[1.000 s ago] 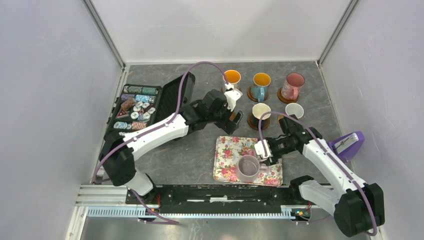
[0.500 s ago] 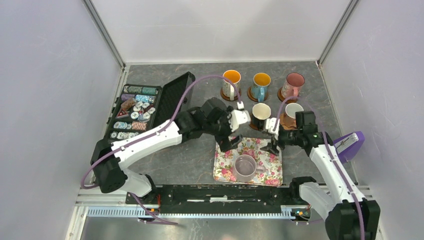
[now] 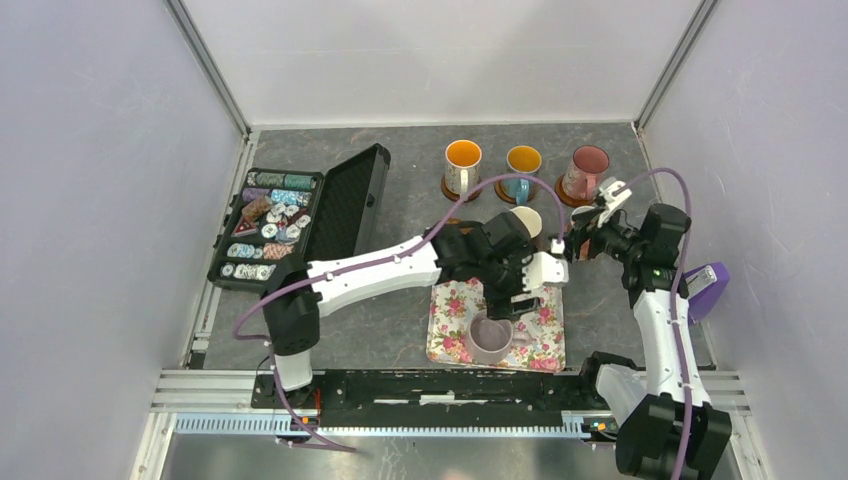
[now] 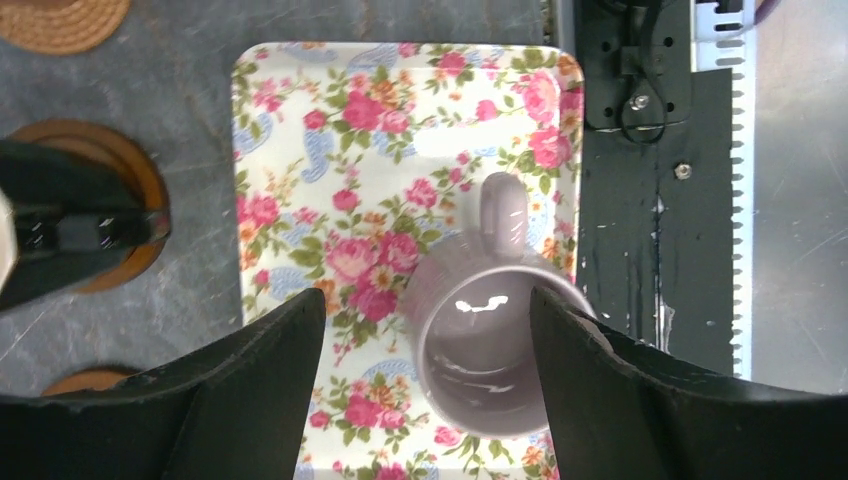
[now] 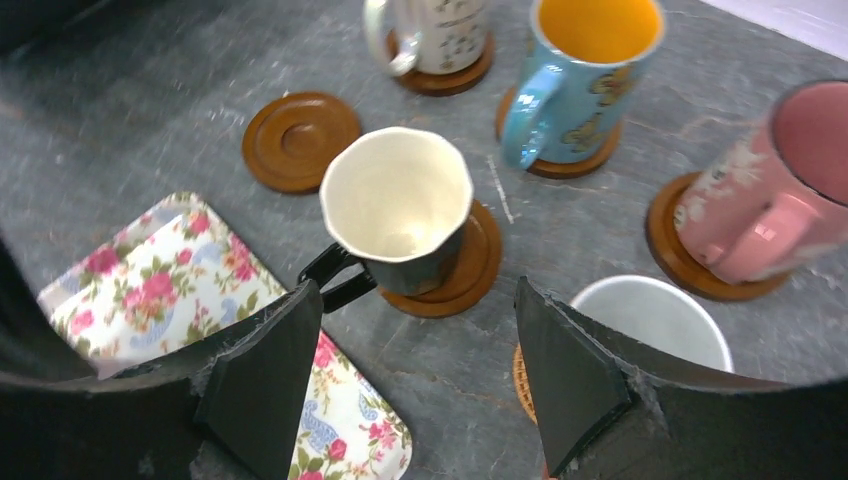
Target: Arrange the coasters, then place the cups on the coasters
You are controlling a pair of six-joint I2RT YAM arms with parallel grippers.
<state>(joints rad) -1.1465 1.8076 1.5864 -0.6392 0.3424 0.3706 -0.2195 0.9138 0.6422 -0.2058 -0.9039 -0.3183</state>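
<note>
The left arm (image 3: pixel 380 272) is stretched across the bench (image 3: pixel 410 170) to the floral tray (image 4: pixel 330 130). The left jaws are held wide above the lilac mug (image 4: pixel 490 350), and nothing is gripped. The mug is seen upright on the tray, at the side nearest the arm bases. One finger overlaps its rim in the left wrist view; whether it touches cannot be told.

The right jaws are raised over the far right part of the bench and are also spread wide, with nothing between them. Below them the black mug (image 5: pixel 397 210) is seen on a brown coaster (image 5: pixel 478 262). Behind it, the white patterned mug (image 5: pixel 440 30), the blue mug (image 5: pixel 585 70) and the pink mug (image 5: pixel 790 190) are each set on a brown coaster. The white mug (image 5: pixel 650 320) is placed on the cork coaster (image 5: pixel 522 380). One bare brown coaster (image 5: pixel 300 140) is left between the black mug and the tray's far corner. An open case of ribbon rolls and spools is seen at the left.
</note>
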